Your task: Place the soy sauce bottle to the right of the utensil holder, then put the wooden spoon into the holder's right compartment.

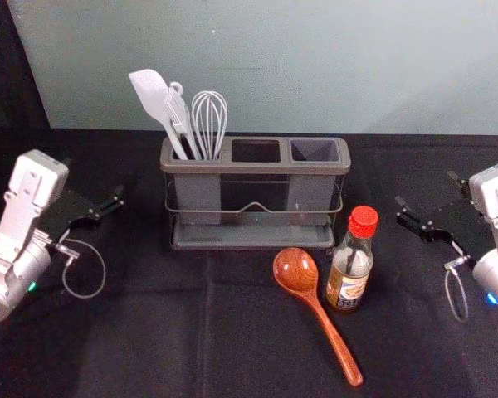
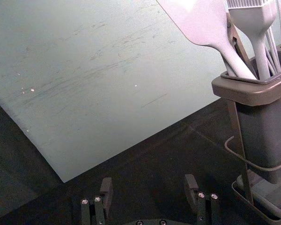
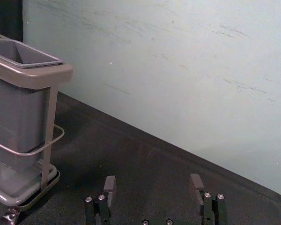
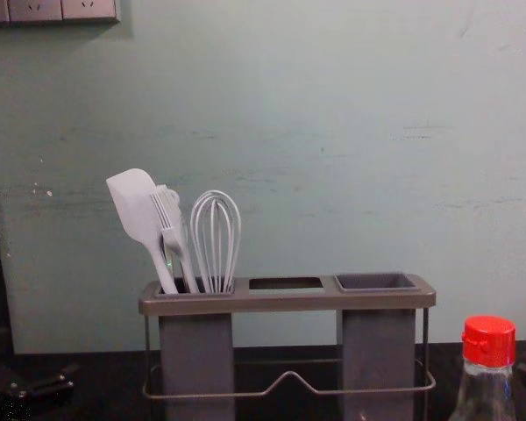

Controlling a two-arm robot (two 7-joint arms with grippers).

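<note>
The soy sauce bottle (image 1: 350, 269) with a red cap stands upright in front of the holder's right end; its red cap (image 4: 488, 341) shows at the chest view's lower right. The wooden spoon (image 1: 317, 311) lies just left of the bottle, bowl toward the holder. The utensil holder (image 1: 255, 167) has white utensils in its left compartment; its right compartment (image 1: 314, 150) holds nothing. My left gripper (image 1: 95, 213), left of the holder, is open and empty, as is the left gripper (image 2: 149, 192) in its wrist view. My right gripper (image 1: 432, 203), right of the bottle, is open; likewise the right gripper (image 3: 152, 192) up close.
A pale wall (image 1: 274, 66) rises behind the black-covered table (image 1: 149, 348). A white spatula (image 4: 140, 210) and a whisk (image 4: 216, 237) stick up above the holder's left end. The holder's wire rail (image 4: 289, 377) runs across its front.
</note>
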